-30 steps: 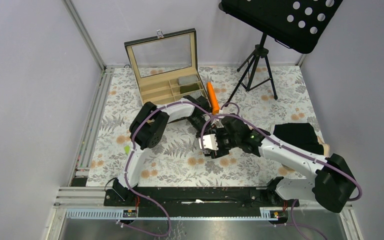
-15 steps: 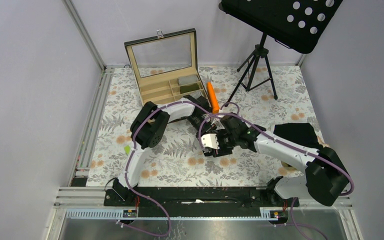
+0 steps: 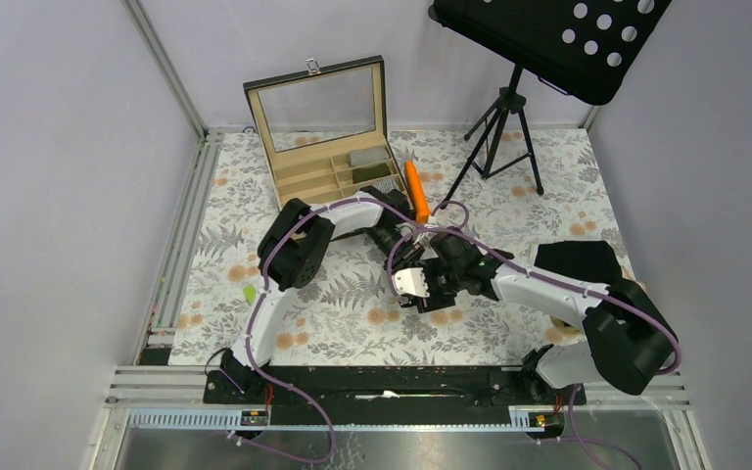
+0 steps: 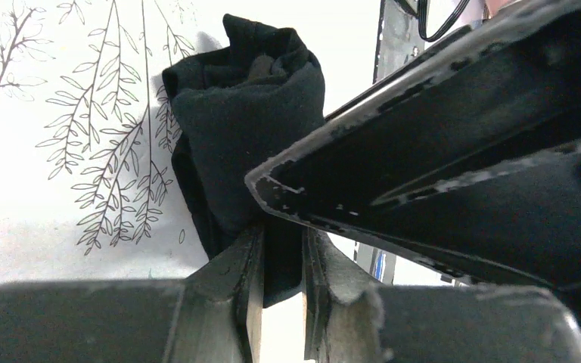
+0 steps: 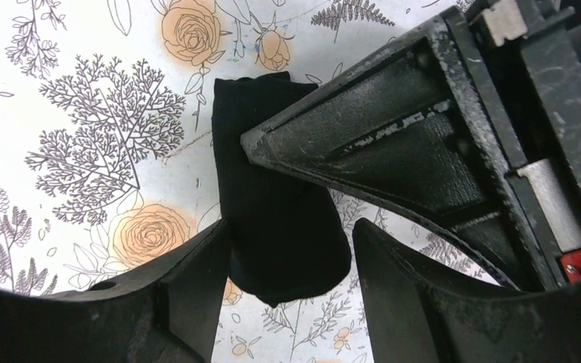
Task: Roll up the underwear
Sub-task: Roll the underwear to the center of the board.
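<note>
One black underwear roll (image 4: 250,113) at the middle of the table (image 3: 568,186): left gripper (image 4: 281,253) pinched nearly shut on its end, right gripper (image 5: 291,234) wide open astride it; rolling judged near done, next move needs tucking and gentle release.

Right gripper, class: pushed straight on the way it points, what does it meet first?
Most likely the rolled black cloth underwear, lying between the right gripper and its open fingers on the floral table cover; depth is unclear.

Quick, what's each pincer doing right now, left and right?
Left pincer: closed on the rolled black underwear.
Right pincer: open, jaws straddling the same roll; whether they touch it cannot be told.
</note>
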You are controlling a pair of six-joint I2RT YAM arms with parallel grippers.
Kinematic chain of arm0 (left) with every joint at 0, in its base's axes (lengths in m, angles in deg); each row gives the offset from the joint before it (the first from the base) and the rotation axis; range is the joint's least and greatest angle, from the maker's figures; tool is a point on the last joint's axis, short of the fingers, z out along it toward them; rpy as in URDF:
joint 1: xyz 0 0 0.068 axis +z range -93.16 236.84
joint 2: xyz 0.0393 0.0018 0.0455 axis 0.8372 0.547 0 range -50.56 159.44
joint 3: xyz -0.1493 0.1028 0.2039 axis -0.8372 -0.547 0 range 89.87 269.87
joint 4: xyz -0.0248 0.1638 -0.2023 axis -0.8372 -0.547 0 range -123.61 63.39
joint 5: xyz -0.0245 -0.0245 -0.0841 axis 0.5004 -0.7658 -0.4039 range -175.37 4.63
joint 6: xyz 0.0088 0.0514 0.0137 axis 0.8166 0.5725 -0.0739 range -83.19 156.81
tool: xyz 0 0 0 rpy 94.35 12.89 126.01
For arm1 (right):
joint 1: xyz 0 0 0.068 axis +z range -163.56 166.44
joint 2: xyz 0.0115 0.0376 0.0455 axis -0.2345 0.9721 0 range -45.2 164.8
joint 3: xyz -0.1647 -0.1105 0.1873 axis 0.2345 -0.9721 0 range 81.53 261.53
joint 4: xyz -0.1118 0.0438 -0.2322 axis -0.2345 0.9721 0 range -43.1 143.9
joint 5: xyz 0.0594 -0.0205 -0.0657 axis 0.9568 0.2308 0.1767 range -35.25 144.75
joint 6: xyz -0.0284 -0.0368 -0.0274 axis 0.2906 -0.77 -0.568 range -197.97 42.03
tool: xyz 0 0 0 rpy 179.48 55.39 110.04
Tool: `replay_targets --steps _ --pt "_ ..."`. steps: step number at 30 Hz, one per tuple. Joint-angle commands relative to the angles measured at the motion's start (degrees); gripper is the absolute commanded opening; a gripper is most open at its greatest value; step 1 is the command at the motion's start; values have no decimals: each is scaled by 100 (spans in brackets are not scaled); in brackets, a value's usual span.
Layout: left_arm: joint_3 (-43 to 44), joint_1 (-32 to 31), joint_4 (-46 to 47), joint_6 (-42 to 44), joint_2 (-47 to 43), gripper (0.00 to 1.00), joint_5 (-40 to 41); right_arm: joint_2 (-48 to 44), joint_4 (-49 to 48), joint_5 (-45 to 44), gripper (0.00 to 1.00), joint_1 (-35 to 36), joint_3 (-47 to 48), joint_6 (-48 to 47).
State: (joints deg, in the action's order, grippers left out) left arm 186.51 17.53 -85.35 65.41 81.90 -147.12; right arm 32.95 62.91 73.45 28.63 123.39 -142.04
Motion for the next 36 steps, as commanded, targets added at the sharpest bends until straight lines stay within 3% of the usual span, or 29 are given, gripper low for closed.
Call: replay_targets --steps 1,5,8,11,13,15,18,21,24,27,28,30,33,36 --pt "57 -33 -201 204 338 0 715 163 -398 119 66 -49 -200 -172" --pt "109 -24 -216 185 314 0 776 206 -347 229 60 -44 -435 -311" --pt "109 5 -216 133 266 1 860 262 -104 266 32 -48 -456 -248" --pt "67 133 -114 78 -3 14 1119 360 331 368 9 -73 -341 -113" --pt "-127 287 383 -140 -618 28 1427 456 575 538 3 -174 -218 63" --pt "-265 459 803 -373 -1187 36 1734 618 820 735 1 -327 -56 201" --pt "-445 643 1378 -584 -2083 40 2287 963 1140 1030 0 -668 278 393" --pt "-1309 729 2566 -842 -3246 42 3074 1468 1565 1328 1 -1027 676 490" --pt "-2559 732 4064 -1161 -4582 47 4365 1962 1883 1521 2 -1306 1027 621" --pt "-3833 708 5426 -1030 -5839 68 4556 2300 1972 1594 2 -1484 1227 720" --pt "-4061 634 5608 -894 -6110 75 4497 2402 1968 1600 2 -1544 1275 751" --pt "-4152 260 5482 -625 -6294 78 4867 2534 1967 1603 2 -1596 1356 797" --pt "-4135 -261 4792 64 -6283 73 4675 2730 1958 1595 3 -1662 1491 880" --pt "-4419 -459 4882 477 -6362 72 4420 2903 1944 1589 3 -1758 1667 973"
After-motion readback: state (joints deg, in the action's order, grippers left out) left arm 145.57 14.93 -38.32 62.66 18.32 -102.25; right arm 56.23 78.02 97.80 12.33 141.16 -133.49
